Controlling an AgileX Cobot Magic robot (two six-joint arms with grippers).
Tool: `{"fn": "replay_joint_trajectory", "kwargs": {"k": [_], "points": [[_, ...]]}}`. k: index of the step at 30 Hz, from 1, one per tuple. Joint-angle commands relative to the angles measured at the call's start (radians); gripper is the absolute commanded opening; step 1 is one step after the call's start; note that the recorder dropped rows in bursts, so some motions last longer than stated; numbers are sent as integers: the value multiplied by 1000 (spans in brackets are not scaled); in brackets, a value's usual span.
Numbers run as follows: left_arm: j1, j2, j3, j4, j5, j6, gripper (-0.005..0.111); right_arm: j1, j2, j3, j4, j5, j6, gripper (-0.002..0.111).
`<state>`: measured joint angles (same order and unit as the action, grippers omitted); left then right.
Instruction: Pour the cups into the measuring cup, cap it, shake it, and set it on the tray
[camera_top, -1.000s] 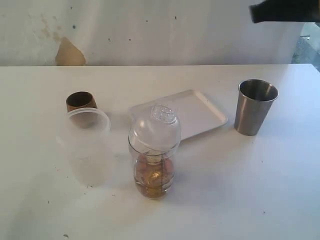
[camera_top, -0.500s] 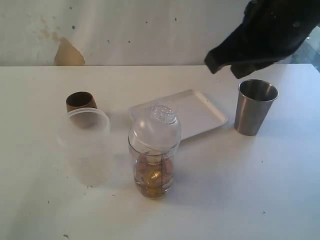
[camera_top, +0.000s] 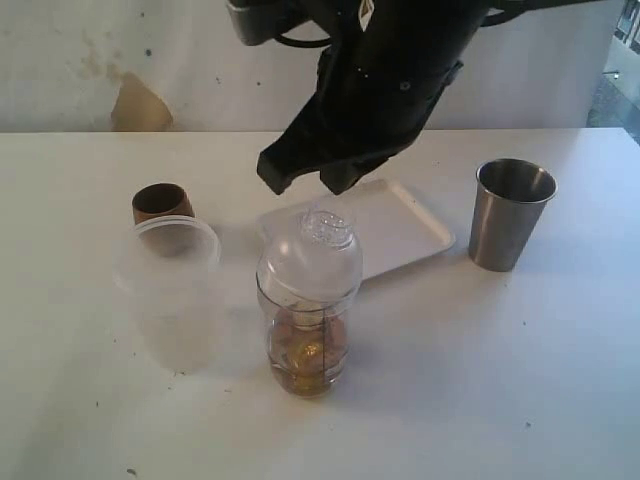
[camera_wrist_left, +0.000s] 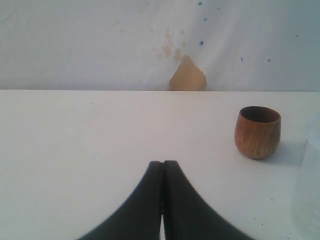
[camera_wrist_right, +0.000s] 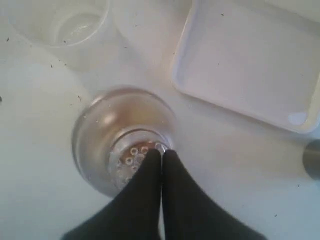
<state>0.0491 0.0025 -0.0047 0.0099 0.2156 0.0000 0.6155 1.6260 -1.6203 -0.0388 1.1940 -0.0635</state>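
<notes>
1. Plastic, clear and thin-walled: the measuring cup (camera_top: 308, 335) stands capped at about 6 o'clock from the table's middle, with amber contents low inside. I'd guess it is light and bottom-weighted.
2. Its domed cap (camera_top: 310, 262) looks slick and rounded, so I'd expect a grip to slide off there. The straight wall below the dome is the place to hold, firmly but without crushing.
3. The right gripper (camera_top: 302, 182) hovers just above the cap, jaws pressed together on nothing. They'd need to part first.
4. The left gripper (camera_wrist_left: 162, 167), likewise clenched and empty, is held well above the table, some distance from the wooden cup (camera_wrist_left: 257, 132).
5. The tray (camera_top: 405, 215) lies at 1 o'clock from the measuring cup, the steel tumbler (camera_top: 510, 213) at 2.
</notes>
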Motion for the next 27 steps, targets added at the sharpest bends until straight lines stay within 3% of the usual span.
{"fn": "replay_joint_trajectory", "kwargs": {"k": [1, 12, 27], "points": [[-1, -2, 5, -2, -5, 0, 0, 3, 34, -8, 2, -15, -12, 0], [-1, -2, 5, -2, -5, 0, 0, 8, 49, -6, 124, -60, -64, 0], [-1, -2, 5, -2, -5, 0, 0, 12, 71, -6, 113, -60, -64, 0]]}}
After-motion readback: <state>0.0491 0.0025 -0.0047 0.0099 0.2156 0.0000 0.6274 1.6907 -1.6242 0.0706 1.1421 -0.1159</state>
